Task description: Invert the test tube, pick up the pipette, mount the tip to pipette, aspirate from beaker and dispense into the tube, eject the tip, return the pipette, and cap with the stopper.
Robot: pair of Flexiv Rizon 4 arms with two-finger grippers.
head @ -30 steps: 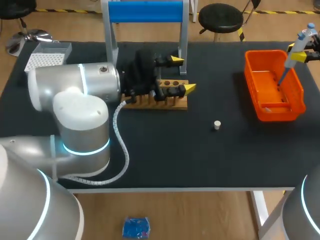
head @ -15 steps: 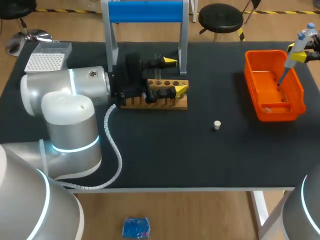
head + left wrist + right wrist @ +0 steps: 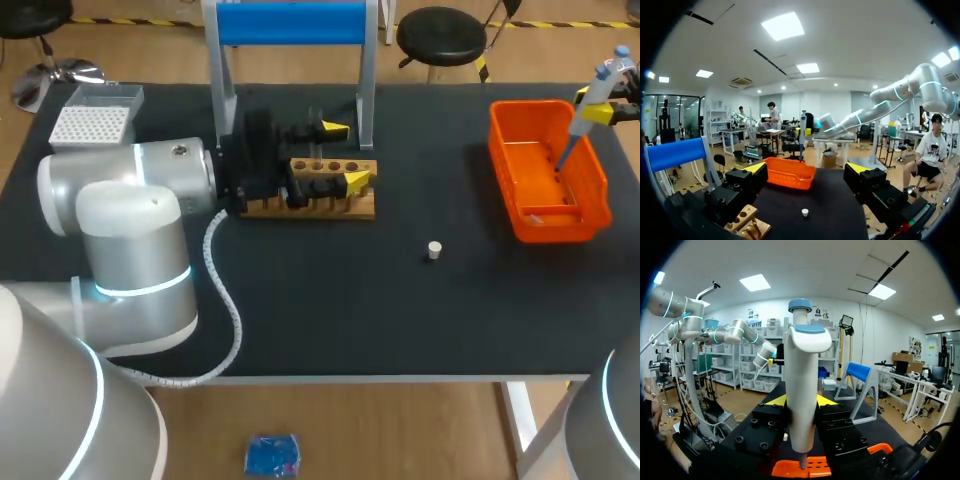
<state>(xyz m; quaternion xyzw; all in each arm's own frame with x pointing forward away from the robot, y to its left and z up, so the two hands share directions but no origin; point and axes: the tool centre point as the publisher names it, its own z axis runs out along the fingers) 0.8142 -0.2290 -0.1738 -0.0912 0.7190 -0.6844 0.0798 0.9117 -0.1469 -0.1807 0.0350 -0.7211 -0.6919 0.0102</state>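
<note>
A big black table (image 3: 330,310) is sitting under everything. My left arm (image 3: 130,230), fat and grey, is coming in from the left and is covering a lot of the table. A stand with a blue bar (image 3: 290,22) on top is standing at the far edge. An orange bin (image 3: 525,228) is sitting on the right side, well apart from the other things.

A wooden rack (image 3: 340,207) with round holes is lying near the middle, in front of the stand. The left gripper (image 3: 345,155) is hanging just over the rack. Its two fingers are standing wide apart, and nothing is sitting between them. A white box of tips (image 3: 90,120) is resting at the far left corner.

The right gripper (image 3: 801,400) is squeezing the pipette (image 3: 801,370) from both sides and is holding it upright. The thin end of the pipette is pointing down over the orange bin.

The little white stopper (image 3: 434,250) is sitting alone on the table, between the rack and the bin.
</note>
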